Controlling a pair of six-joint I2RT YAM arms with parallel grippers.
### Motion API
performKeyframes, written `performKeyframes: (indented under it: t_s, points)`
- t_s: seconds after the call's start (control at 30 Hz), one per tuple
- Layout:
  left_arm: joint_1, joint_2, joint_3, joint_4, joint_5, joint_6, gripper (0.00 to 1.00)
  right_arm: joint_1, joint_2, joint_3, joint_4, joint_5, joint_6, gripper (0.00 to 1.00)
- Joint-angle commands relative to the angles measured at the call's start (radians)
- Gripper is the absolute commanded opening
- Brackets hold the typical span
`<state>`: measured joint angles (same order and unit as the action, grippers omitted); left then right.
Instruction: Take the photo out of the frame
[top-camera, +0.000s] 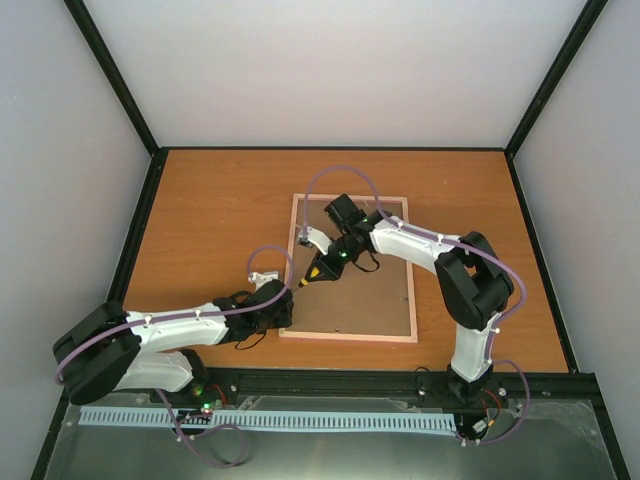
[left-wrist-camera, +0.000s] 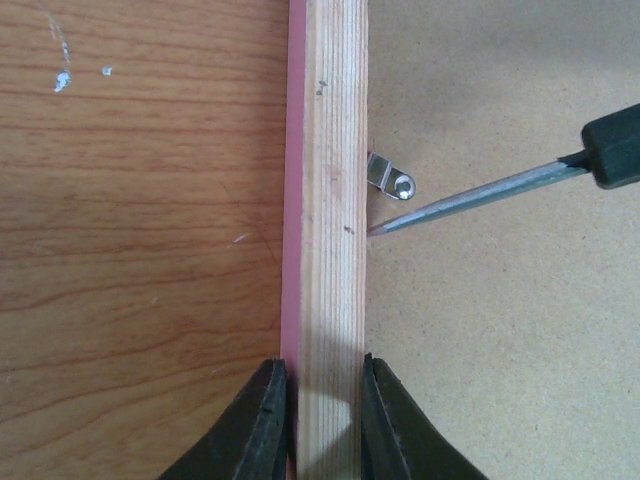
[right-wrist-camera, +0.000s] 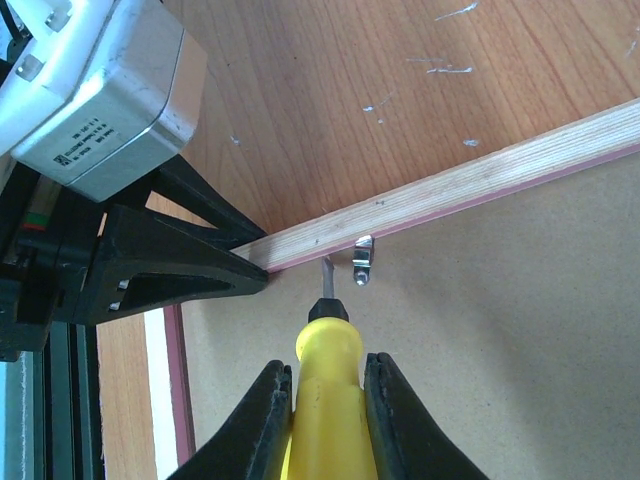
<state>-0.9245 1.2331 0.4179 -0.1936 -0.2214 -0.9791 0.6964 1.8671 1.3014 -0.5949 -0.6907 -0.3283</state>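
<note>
No word or number can be read with certainty. The only writing stands on the grey metal box (right-wrist-camera: 105, 95) behind the fingers of the left gripper (right-wrist-camera: 258, 272), in the right wrist view. A few short lines of small dark print (right-wrist-camera: 95, 142) run along the lower edge of its broad face. The characters are too small and too blurred to make out. It is not possible to tell if they give a brand, a model or a serial number.
</note>
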Motion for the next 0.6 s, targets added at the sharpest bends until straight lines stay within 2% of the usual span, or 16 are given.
performKeyframes:
  t_s: [0.0, 0.37, 0.57]
  points:
    - [0.008, -0.011, -0.022, -0.015, 0.002, -0.031, 0.01, 0.024, 0.004, 0.019, 0.006, 0.041, 0.01, 0.03]
    - [0.007, -0.009, -0.023, -0.017, 0.001, -0.035, 0.01, 0.028, -0.006, 0.021, 0.002, 0.122, 0.024, 0.03]
    - [0.007, -0.016, -0.027, -0.021, -0.001, -0.039, 0.01, 0.028, -0.02, 0.027, -0.002, 0.24, 0.049, 0.03]
